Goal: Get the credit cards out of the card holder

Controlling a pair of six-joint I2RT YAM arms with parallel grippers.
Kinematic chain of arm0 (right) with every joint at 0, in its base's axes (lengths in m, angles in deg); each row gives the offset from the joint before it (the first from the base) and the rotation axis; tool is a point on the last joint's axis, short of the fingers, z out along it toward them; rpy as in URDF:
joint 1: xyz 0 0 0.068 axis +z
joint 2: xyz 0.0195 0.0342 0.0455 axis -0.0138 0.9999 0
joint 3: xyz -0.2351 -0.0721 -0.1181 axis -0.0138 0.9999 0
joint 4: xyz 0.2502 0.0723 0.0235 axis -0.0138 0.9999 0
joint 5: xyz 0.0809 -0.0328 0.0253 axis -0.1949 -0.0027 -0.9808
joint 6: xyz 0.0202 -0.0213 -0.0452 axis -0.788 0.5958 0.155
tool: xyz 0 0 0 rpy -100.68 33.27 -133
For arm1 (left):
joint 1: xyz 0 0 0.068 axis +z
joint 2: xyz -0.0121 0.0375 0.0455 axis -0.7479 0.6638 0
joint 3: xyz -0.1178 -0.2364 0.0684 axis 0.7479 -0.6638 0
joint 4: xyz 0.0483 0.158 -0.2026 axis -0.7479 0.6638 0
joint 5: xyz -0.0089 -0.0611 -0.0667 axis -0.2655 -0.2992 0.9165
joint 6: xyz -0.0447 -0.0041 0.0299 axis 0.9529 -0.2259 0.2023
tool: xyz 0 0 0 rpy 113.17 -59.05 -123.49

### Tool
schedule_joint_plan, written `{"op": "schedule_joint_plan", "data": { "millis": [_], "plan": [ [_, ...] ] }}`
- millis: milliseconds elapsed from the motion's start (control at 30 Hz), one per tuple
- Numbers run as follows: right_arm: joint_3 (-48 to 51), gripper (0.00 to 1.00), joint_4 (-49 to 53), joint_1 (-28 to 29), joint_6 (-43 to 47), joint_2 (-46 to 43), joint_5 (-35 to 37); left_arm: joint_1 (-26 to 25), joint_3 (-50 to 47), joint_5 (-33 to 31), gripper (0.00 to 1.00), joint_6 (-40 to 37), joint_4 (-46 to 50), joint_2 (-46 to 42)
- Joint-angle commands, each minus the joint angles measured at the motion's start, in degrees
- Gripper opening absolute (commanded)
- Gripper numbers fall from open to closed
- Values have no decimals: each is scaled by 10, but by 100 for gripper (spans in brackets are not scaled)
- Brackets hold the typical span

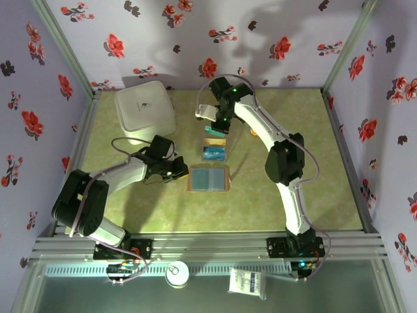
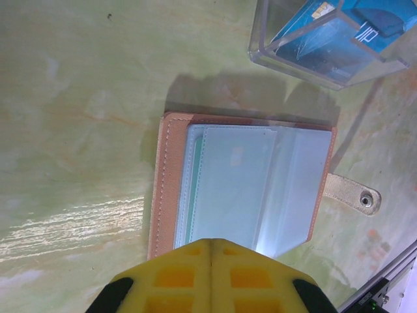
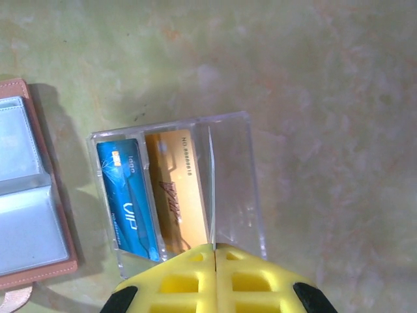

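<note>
- Top view: the card holder [image 1: 208,178] lies open and flat. The left gripper [image 1: 177,171] is just beside its left edge. The right gripper [image 1: 218,125] is beyond its far edge, over the clear box [image 1: 215,149].
- Left wrist view: the left gripper is fully closed and empty at the card holder's near edge, probably to keep it still. The pockets look empty.
- Right wrist view: the right gripper is closed, and I cannot tell if it pinches anything. The blue card [image 3: 127,202] and the yellowish card [image 3: 174,195] lie in the clear box beside the card holder, so they are already out.

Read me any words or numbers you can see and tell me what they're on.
"VIP": on the blue card, in the clear box.
"No." then a row of digits, mostly 8s: on the gold card beside it.
Small print along the blue card's edge: too small.
Mark on the white container: too small to read.
</note>
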Motion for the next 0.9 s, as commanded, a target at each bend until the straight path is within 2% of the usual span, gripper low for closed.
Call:
{"op": "schedule_joint_plan", "data": {
  "millis": [0, 133, 400, 633, 867],
  "plan": [
    [-45, 0, 31, -9, 21, 34, -2, 7, -10, 2, 3, -18, 14, -16],
    [-75, 0, 51, -12, 31, 61, -13, 9, -13, 3, 3, -15, 12, -21],
    [-73, 0, 68, -14, 39, 77, -18, 9, -27, 2, 3, -8, 6, -34],
    [-67, 3, 45, -16, 32, 88, -6, 9, -33, 3, 3, -3, 1, -40],
    [-66, 0, 28, -19, 28, 91, -25, 9, -35, 4, 3, -3, 3, -46]
  ]
}}
